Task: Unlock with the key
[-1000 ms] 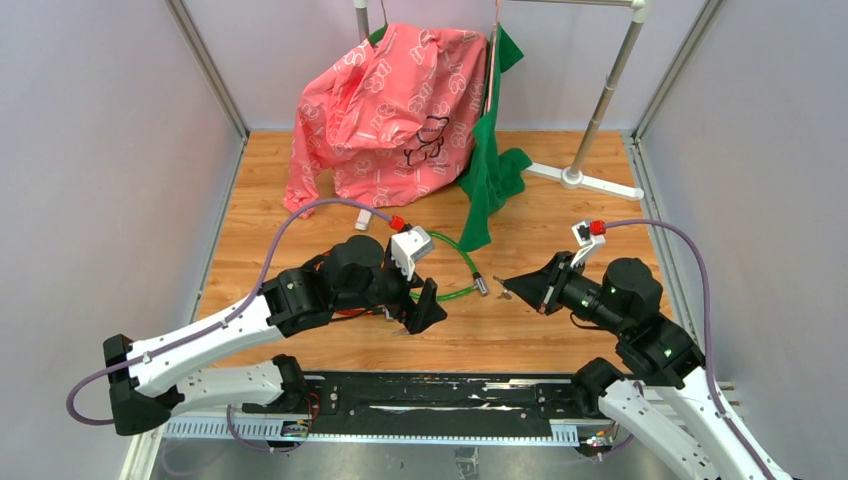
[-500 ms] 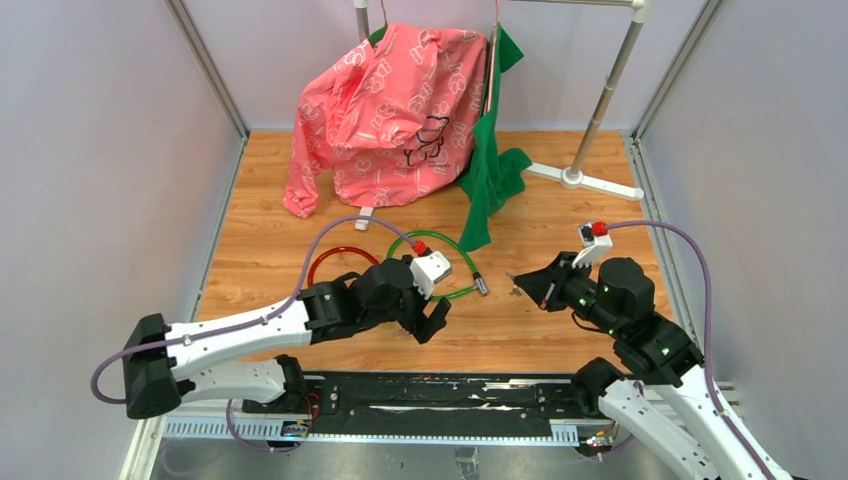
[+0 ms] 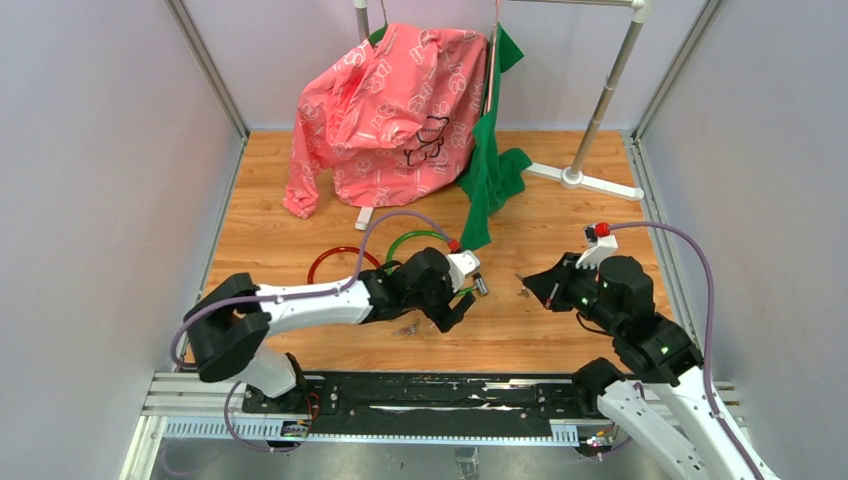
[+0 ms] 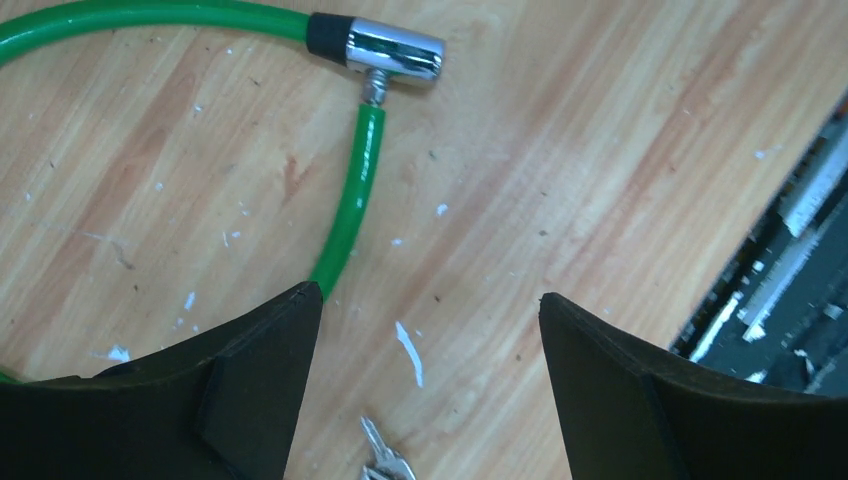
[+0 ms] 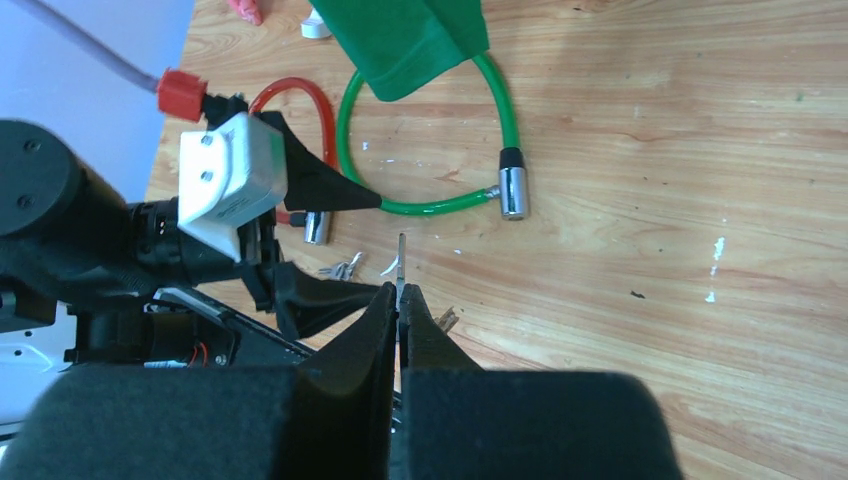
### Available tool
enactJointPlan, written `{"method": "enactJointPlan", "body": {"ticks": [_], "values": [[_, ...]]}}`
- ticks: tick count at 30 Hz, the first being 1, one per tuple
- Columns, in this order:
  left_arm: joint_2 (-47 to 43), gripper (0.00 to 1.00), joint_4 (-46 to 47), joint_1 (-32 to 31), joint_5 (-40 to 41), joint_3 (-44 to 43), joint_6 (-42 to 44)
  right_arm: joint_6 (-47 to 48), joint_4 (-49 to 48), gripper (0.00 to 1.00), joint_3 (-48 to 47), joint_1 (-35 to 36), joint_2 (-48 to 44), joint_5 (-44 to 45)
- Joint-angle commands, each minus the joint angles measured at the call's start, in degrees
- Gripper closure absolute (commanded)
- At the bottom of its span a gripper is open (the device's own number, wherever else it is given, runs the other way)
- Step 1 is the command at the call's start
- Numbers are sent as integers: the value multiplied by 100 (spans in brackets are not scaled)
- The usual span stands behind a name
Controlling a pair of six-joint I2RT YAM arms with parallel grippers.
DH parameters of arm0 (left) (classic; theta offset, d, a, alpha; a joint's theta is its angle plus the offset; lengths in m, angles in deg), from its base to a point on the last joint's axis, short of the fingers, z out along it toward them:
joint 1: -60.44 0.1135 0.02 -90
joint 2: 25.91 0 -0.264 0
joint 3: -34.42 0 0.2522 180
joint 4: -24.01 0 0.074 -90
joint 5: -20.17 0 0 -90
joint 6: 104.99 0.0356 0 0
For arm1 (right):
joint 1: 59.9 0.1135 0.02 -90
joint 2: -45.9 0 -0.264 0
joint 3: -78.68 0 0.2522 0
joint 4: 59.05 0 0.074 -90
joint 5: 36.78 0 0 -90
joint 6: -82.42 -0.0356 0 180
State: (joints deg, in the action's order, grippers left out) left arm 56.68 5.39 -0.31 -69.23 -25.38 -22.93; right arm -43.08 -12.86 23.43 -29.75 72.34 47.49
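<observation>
Near the tabletop's front edge, your left gripper gapes wide and empty over one loose key bunch, beside the green cable lock. Your right gripper pinches one key. One red cable lock lies further left.
</observation>
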Motion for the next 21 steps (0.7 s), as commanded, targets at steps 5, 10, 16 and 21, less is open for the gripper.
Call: {"method": "enactJointPlan", "body": {"ticks": [5, 10, 16, 21], "values": [[1358, 20, 231, 397, -633, -1154, 525, 269, 436, 100, -136, -314, -152, -55], [2011, 25, 122, 468, -616, -1607, 671, 336, 625, 100, -241, -356, -233, -37], [2411, 38, 86, 481, -452, -1804, 674, 338, 704, 100, -266, -361, -265, -65], [2684, 45, 0, 511, -260, -1966, 609, 322, 697, 100, -288, -365, -236, -100]]}}
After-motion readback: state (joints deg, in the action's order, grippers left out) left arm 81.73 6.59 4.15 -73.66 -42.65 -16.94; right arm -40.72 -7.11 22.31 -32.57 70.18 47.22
